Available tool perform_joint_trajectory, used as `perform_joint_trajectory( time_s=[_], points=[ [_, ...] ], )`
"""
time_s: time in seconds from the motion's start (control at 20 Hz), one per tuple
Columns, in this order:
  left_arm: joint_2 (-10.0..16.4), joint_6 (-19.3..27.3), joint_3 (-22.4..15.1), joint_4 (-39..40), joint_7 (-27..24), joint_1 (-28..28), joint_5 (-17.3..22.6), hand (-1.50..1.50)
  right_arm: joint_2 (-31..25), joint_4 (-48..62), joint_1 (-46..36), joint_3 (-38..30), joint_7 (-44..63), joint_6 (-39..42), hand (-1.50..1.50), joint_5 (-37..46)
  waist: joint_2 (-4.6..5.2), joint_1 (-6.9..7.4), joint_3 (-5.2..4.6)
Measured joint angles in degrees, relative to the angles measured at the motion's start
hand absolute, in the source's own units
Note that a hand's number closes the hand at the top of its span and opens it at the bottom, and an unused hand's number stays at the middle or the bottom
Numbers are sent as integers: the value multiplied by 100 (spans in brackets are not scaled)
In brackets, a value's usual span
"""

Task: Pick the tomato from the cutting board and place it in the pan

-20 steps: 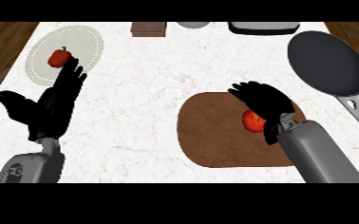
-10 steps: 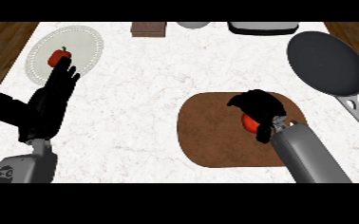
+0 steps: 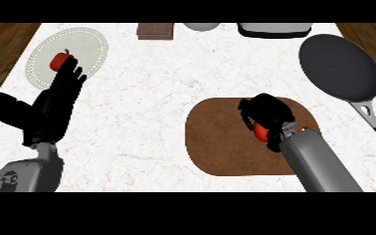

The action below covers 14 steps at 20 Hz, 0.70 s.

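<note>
Here my right robot hand [image 3: 268,114] is curled around the tomato [image 3: 260,132], over the cutting board [image 3: 217,147].
The pan [image 3: 339,69] lies well apart, at the right side of the desk [image 3: 147,104]; my left robot hand [image 3: 53,104] rests open at the left, near the plate [image 3: 88,40].

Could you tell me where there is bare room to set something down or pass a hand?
Widest bare patch: the counter between the plate and the pan, behind the cutting board. The board's left half is bare. Crowded: the board's right half, where the right hand curls round the tomato, and the plate, overlapped by the left hand.
</note>
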Motion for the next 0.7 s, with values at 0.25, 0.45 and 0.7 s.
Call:
perform_joint_trajectory(
  time_s=[0.25,0.45,0.7],
  points=[
    [-35,20,-26,-59,63,-1,-87,0,73,286,-120,-302,-232,-239,150,-95,1,7,-2],
    [-58,25,-9,-14,-5,29,-112,0,197,119,19,-816,366,-221,150,-267,14,-29,10],
    [-61,-16,12,-116,-9,165,-71,0,340,-359,7,-1394,1199,-531,150,-334,20,-46,34]
  ],
)
